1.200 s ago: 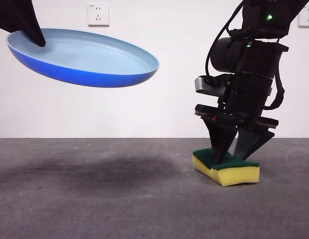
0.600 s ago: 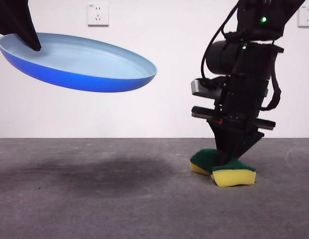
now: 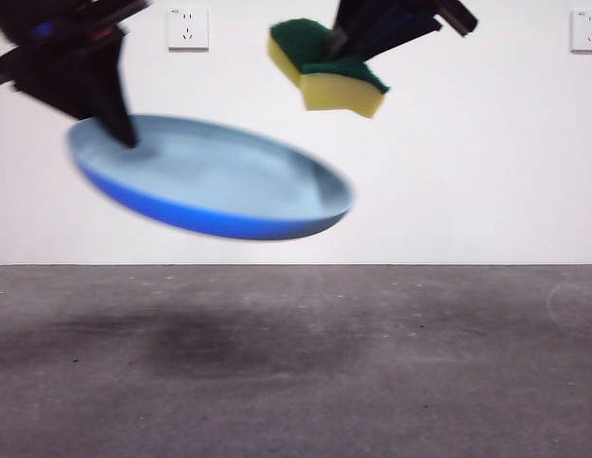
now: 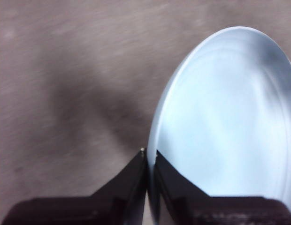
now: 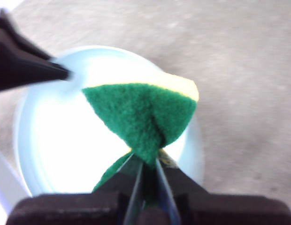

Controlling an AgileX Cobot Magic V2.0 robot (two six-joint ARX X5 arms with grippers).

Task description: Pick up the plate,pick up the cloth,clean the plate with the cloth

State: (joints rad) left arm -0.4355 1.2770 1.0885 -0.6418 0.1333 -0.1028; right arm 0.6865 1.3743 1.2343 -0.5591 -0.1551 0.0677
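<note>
Under everything, a dark grey table (image 3: 391, 382) is spreading wide, and a plain white wall (image 3: 468, 181) is standing behind it with two white wall sockets (image 3: 187, 28) up high. A soft dark shadow (image 3: 220, 343) is lying on the table below the plate. The light-blue plate (image 3: 215, 186) is hanging in the air, tipped, well above the table. The left gripper (image 4: 149, 157) is pinching the plate's rim with its jaws squeezed almost together. The right gripper (image 5: 148, 164) is holding the yellow and green sponge (image 3: 327, 69) tight between its closed-in jaws, high up, just above the plate's right side and not touching it. A second ago the sponge was lying on the table to the right with the right gripper down on it; now it is up in the air. The plate is now sitting lower and more to the right than before.
</note>
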